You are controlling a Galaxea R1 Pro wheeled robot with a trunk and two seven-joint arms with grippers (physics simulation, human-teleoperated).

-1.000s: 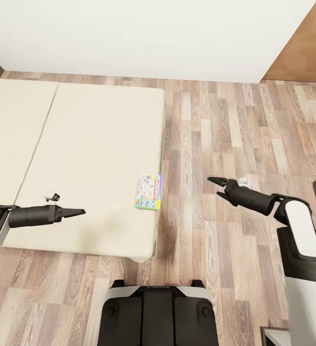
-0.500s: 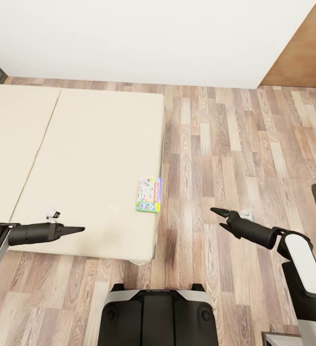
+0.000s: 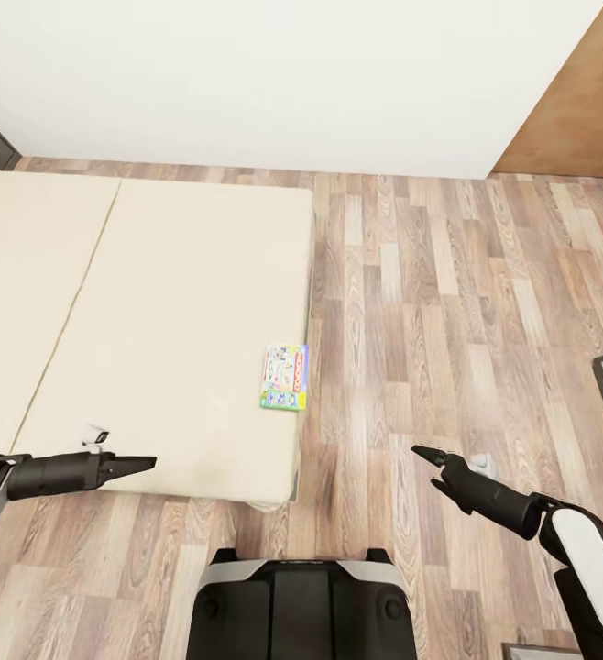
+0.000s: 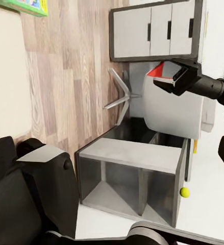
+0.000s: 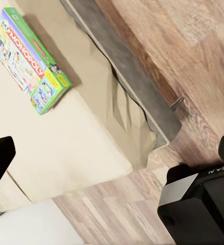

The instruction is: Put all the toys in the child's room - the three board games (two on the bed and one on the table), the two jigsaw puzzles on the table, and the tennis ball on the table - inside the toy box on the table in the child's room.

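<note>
**Inspector:** Where is the board game (image 3: 285, 377), taking the bed (image 3: 155, 321) as reference?

**Assessor:** It lies flat on the mattress, at the bed's edge nearest the wooden floor (image 3: 448, 302), close to the corner. Its lid reads Monopoly in the right wrist view (image 5: 30, 58). Nothing touches it.

**Inspector:** And the grippers?

**Assessor:** The left gripper (image 3: 141, 462) hangs over the bed's near edge, well apart from the game, fingers wide open and empty. The right gripper (image 3: 427, 454) hangs over the floor beyond the bed's side, also apart from the game; its fingers are wide open, holding nothing.

**Inspector:** Step in hand?

**Assessor:** Judged: the approach to collect this game. The next move calls for bringing a gripper over the game, keeping it open, and gripping across its thin edge.
</note>
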